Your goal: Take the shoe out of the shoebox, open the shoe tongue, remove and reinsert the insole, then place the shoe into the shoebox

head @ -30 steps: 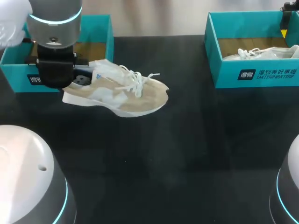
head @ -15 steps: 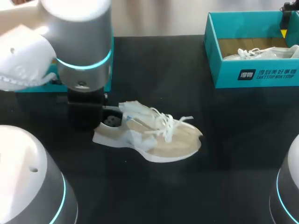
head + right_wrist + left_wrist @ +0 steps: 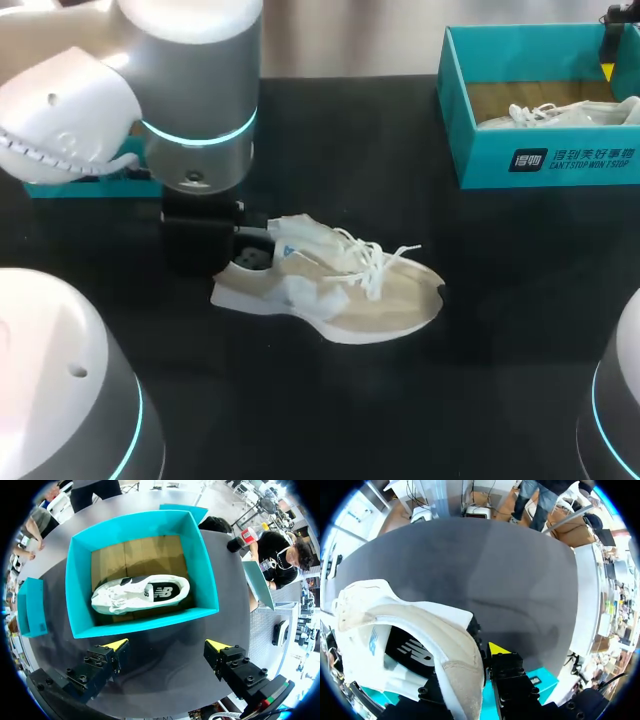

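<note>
the beige shoe (image 3: pixel 335 295) shows against the black table (image 3: pixel 420 400), a little left of the middle, sole down, with its toe toward the right side of the head view and its white laces (image 3: pixel 372 262) loose on top. whether the sole rests fully on the tabletop or hangs above it cannot be told. the left arm (image 3: pixel 190 90) comes in from the left and stands over the heel. the left gripper (image 3: pixel 476 652) pinches the back wall of the heel: one finger is inside the shoe's opening and hidden by it, and the other is outside with its yellow tip (image 3: pixel 496 649) against the padded collar. in the left wrist view the dark insole (image 3: pixel 412 650) shows inside the shoe. the teal left shoebox (image 3: pixel 132 167) sits behind that arm at the table's far left, mostly covered by it. the right shoebox (image 3: pixel 540 160), also teal, stands at the far right, well apart from the beige shoe, and a white shoe (image 3: pixel 555 112) lies on its brown floor. the right gripper (image 3: pixel 165 645) hangs above that box, fingers spread wide apart, and in its own wrist view the two yellow tips show over the table just beside one long wall of the box
</note>
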`<state>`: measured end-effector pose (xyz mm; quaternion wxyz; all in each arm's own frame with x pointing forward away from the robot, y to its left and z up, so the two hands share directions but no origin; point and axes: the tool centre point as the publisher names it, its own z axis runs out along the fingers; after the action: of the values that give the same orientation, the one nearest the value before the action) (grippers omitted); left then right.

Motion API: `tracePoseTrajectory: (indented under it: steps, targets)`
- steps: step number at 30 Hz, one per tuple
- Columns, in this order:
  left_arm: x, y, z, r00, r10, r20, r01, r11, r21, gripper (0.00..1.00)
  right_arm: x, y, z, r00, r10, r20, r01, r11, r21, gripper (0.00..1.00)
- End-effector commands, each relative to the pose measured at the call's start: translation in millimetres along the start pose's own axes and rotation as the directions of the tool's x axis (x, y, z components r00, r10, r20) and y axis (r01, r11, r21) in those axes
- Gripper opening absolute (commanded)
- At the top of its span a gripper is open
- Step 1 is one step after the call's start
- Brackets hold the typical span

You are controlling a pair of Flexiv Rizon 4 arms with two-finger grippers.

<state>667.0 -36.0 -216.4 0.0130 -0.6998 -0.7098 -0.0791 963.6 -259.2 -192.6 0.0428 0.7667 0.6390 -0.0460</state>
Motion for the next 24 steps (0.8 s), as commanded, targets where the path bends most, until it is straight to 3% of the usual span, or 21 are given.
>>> tracePoseTrajectory:
  steps: [1, 4, 9, 13, 24]
  targets:
    - [-20.3, -9, 32, 0.999, 0.006, 0.033, -0.006, 1.0, 0.006, 0.0, -0.1, -0.4, 0, 1.0, 0.0, 0.001, 0.0, 1.0, -0.001, 1.0]
    - [-31.7, -26, 45, 0.999, 0.015, 0.048, -0.016, 0.999, 0.028, 0.0, -0.1, -0.4, 0, 1.0, 0.0, 0.001, 0.0, 1.0, -0.001, 1.0]
    - [-41.6, -32, 72, 1.0, -0.014, 0.024, 0.013, 0.999, 0.041, 0.0, -0.1, -0.4, 0, 1.0, 0.0, 0.001, 0.0, 1.0, -0.001, 1.0]
    - [-44.3, -30, 91, 0.999, -0.024, -0.024, 0.025, 0.999, 0.022, 0.0, -0.1, -0.4, 0, 1.0, 0.0, 0.001, 0.0, 1.0, -0.001, 1.0]
    - [-51.8, -21, 126, 1.0, -0.019, -0.014, 0.019, 1.0, 0.007, 0.0, -0.1, -0.4, 0, 1.0, 0.0, 0.001, 0.0, 1.0, -0.001, 1.0]
